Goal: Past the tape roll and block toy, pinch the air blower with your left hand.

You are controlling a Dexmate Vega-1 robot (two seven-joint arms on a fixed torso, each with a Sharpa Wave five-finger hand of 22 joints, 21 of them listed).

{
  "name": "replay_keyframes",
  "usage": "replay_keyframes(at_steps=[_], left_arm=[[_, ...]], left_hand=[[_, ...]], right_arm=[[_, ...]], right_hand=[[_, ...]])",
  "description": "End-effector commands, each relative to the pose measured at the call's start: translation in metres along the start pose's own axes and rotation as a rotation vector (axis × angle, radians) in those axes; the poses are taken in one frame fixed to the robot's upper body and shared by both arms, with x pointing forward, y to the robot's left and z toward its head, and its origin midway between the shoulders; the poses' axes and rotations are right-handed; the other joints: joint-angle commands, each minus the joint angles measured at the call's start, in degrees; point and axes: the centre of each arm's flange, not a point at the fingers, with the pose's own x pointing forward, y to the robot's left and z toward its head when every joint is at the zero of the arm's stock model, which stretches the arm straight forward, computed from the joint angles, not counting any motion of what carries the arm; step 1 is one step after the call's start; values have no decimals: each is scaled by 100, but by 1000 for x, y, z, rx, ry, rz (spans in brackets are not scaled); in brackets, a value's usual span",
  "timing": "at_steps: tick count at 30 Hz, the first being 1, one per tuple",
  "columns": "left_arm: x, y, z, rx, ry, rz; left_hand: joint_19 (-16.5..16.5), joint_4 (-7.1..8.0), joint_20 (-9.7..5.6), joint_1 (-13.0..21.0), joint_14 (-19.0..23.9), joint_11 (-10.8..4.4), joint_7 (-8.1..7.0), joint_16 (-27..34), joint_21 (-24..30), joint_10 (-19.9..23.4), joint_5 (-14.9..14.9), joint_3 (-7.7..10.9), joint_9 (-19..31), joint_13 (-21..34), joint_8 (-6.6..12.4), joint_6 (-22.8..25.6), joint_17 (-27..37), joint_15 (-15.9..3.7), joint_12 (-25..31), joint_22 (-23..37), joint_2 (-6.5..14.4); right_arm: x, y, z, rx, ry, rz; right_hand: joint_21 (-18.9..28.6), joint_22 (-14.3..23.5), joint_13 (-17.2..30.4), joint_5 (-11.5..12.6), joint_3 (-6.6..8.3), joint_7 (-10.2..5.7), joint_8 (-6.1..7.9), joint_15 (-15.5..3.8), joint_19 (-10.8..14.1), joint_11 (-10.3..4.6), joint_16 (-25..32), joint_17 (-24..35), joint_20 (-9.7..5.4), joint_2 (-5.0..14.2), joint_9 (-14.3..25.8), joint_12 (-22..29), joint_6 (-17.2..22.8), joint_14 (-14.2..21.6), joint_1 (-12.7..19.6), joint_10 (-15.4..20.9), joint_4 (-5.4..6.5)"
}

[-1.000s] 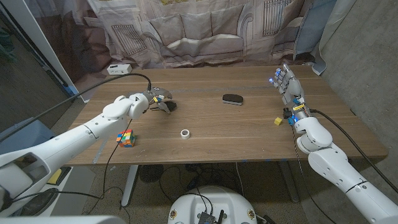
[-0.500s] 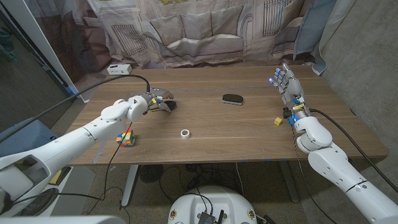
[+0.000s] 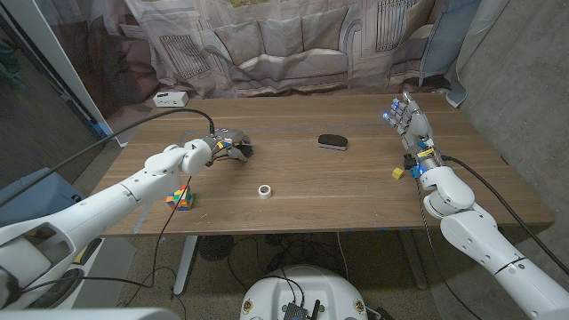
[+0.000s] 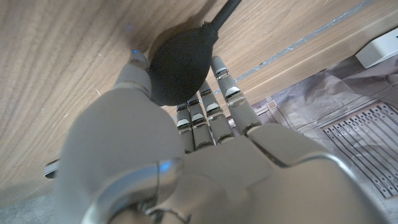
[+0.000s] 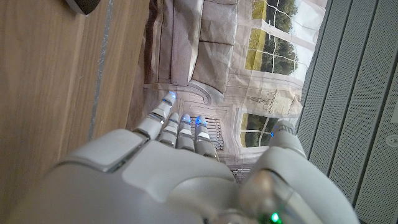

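Reaching past the block toy point(image 3: 181, 197) and tape roll point(image 3: 265, 190), the left hand point(image 3: 222, 145) has its fingers point(image 4: 219, 70) around the air blower's point(image 4: 178, 68) black bulb on the surface point(image 3: 338, 187). Thumb and fingers flank the bulb, seemingly touching it; its nozzle points away beyond the fingertips. The right hand point(image 3: 411, 124) stands open, well apart.

Soft even light, blurred wrist foregrounds

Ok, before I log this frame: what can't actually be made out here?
- Air blower: the left wrist view shows the left robot hand around the bulb, but actual contact is hidden; in the head view the hand covers it.
- Small yellow thing by the right robot hand: too small to identify.
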Motion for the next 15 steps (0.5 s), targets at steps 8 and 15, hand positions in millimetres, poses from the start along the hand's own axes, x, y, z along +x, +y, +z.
replay_keyframes(at_steps=[8, 15], left_arm=[[1, -5, 0, -6, 1, -27], [1, -6, 0, -20, 4, -3]], left_hand=[[205, -70, -11, 376, 210, -10, 1, 3, 42, 225, 6, 233, 23, 25, 39, 228, 18, -26, 41, 12, 125], [367, -75, -143, 635, 463, -8, 8, 33, 79, 400, 19, 411, 33, 42, 48, 373, 28, -82, 74, 17, 233]], right_arm=[[-1, -1, -9, 19, 16, -8], [0, -1, -11, 27, 21, -11]], right_hand=[[-13, 18, 36, 10, -27, 26, -22, 14, 32, 28, -28, 36, 20, 95, 19, -7, 46, 28, 14, 48, -10], [-13, 18, 36, 11, -29, 24, -21, 15, 35, 27, -29, 37, 20, 100, 19, -7, 53, 28, 15, 50, -9]])
